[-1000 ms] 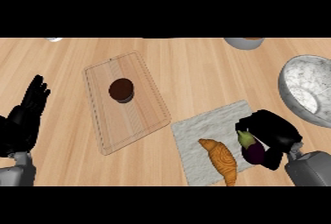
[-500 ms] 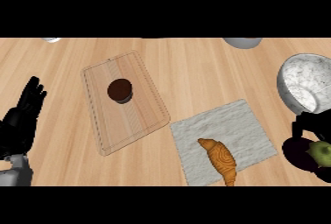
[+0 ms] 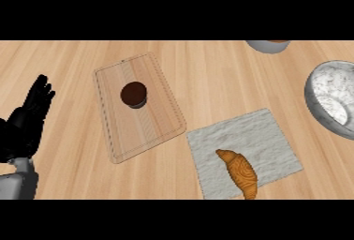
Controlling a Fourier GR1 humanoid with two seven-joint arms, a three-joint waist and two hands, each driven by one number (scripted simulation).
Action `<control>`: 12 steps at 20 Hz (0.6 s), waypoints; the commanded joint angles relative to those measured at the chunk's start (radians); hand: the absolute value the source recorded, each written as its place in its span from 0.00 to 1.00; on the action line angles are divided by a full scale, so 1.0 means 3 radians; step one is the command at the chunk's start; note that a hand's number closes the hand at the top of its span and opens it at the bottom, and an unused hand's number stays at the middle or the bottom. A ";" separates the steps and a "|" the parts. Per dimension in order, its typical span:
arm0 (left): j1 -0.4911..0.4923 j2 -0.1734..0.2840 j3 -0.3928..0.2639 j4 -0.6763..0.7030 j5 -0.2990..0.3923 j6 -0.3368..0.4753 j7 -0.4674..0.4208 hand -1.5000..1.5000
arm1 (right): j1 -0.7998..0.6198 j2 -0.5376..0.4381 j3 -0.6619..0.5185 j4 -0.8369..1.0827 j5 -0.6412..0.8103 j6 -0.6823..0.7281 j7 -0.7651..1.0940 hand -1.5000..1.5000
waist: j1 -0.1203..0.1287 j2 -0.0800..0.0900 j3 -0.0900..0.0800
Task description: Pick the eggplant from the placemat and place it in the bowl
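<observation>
Although the right hand and the eggplant both appear in the earlier head views, neither shows in the present view; the eggplant's position cannot be established, and the right hand's state cannot be told. Half a second ago the right hand was at the lower right edge beside the placemat (image 3: 245, 150), with a rounded green-topped object held against it; that corner now shows only bare wooden counter (image 3: 207, 65).

Several items are cut off. The bowl (image 3: 332, 101), grey and speckled inside, is clipped by the right edge. A second grey vessel (image 3: 268, 45) at the top edge shows only its lower rim, and its contents cannot be made out. The left forearm (image 3: 17, 180) is cut by the lower left corner.

The left hand (image 3: 26, 122) rests at the left edge, fingers straight and pointing up, holding nothing; its pose matches the earlier frames.

Counts:
- One placemat, pale and textured, lying askew at lower centre.
- One croissant (image 3: 240, 172), lying on the placemat's lower part, its tip reaching the placemat's lower edge.
- One wooden cutting board (image 3: 142, 122), just left of the placemat, corner nearly touching it.
- One dark round disc (image 3: 133, 93) on the board's upper half.
- One bowl and one further vessel.
- One hand visible.
</observation>
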 commanded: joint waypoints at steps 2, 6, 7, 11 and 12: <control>-0.0151 -0.0084 -0.0070 0.0108 -0.0070 0.0021 0.0001 0.50 | -0.0381 -0.0177 -0.0281 0.0512 -0.0282 0.0197 0.0094 1.00 | 0.0087 0.0022 0.0001; -0.0086 -0.0089 -0.0094 -0.0101 -0.0087 0.0022 0.0125 0.50 | -0.0639 -0.0147 -0.0155 0.1021 -0.0321 0.0176 0.0044 1.00 | 0.0118 0.0025 0.0003; -0.0249 -0.0144 -0.0081 0.0358 -0.0192 0.0091 -0.0176 0.50 | -0.0711 -0.0190 0.0019 0.1135 -0.0096 0.0129 -0.0050 1.00 | 0.0106 0.0033 0.0002; -0.0171 -0.0084 -0.0079 0.0093 -0.0107 -0.0035 0.0001 0.50 | -0.1079 -0.0165 0.0234 0.1977 0.0214 -0.0144 -0.0532 1.00 | 0.0139 0.0034 0.0004; -0.0041 -0.0138 -0.0145 -0.0212 -0.0122 0.0016 0.0193 0.50 | -0.1106 -0.0264 0.0208 0.2234 0.0259 -0.0114 -0.0728 1.00 | 0.0152 0.0031 0.0005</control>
